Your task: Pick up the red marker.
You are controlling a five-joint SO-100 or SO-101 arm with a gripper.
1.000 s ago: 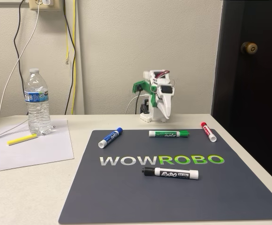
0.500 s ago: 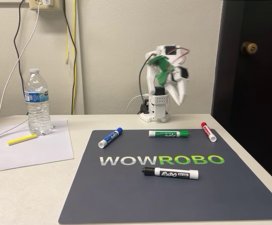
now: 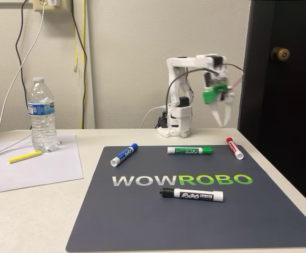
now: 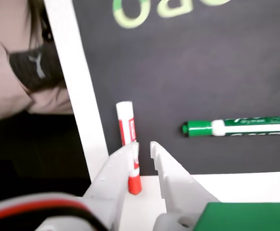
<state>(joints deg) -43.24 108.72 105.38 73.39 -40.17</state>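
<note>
The red marker [image 3: 235, 148] lies at the far right of the dark mat [image 3: 142, 221], red cap toward the back. My gripper [image 3: 221, 121] hangs in the air above and slightly left of it, fingers pointing down and a little apart, holding nothing. In the wrist view the red marker [image 4: 126, 126] lies below the gripper [image 4: 143, 146], its cap [image 4: 134, 183] showing in the gap by the left finger [image 4: 123, 161].
A green marker [image 3: 190, 151] lies just left of the red one, also the green marker [image 4: 241, 126]. A blue marker [image 3: 124, 154] and a black marker [image 3: 192, 195] lie on the mat. At left are a water bottle [image 3: 41, 115], a yellow highlighter [image 3: 25, 156] and paper [image 3: 37, 171]. The table edge [image 4: 77, 96] runs close beside the red marker.
The arm has risen from its folded pose at the back and swung out to the right. The gripper now hangs over the red marker's end of the mat.
</note>
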